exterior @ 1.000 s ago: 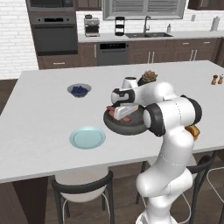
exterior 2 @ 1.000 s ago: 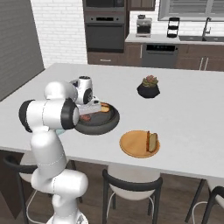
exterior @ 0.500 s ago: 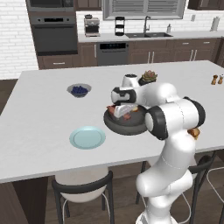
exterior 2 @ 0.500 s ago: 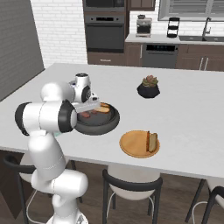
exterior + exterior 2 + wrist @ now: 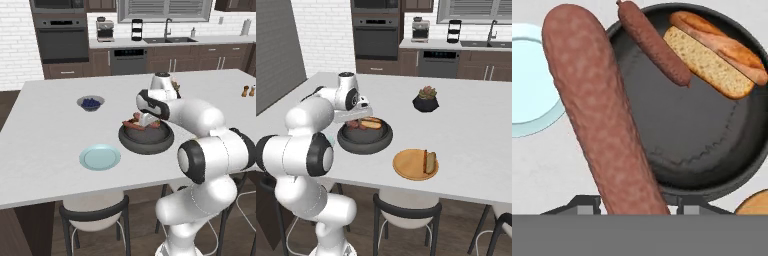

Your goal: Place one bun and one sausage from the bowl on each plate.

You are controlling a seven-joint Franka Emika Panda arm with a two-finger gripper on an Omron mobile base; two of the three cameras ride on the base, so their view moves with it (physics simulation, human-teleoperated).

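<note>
My gripper is shut on a reddish-brown sausage, which juts out long and close in the hand view. It hangs over the left rim of the dark-grey bowl. Inside the bowl lie another sausage and a golden bun. Left of the bowl sits the pale blue plate, bare. From the base views the gripper hovers low over the bowl. The orange-brown plate carries a bun.
A small bowl of blueberries stands at the back left of the island. A black plant pot stands behind the big bowl. Salt and pepper shakers are at the far right. Stools line the island's near edge.
The hand has risen from down in the bowl, lifting the sausage out of it. The elbow has swung slightly.
</note>
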